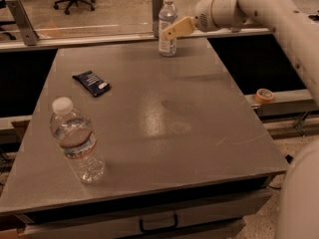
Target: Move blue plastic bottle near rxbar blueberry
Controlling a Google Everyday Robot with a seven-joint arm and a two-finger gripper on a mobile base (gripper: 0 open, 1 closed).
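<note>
The blue plastic bottle [167, 25] stands upright at the far edge of the grey table [199, 113], slim, with a white cap and a bluish-white label. The rxbar blueberry [91, 82] lies flat on the left part of the table, dark navy with a white patch at its near end. My gripper [172, 31] reaches in from the upper right on the white arm; its tan fingers [179, 27] are in front of the bottle's middle.
A wider clear bottle with a red-striped label [76, 141] stands near the front left corner. A roll of tape [264, 95] lies on a ledge to the right. A metal post [156, 4] stands behind the slim bottle. Office chairs stand on the floor behind.
</note>
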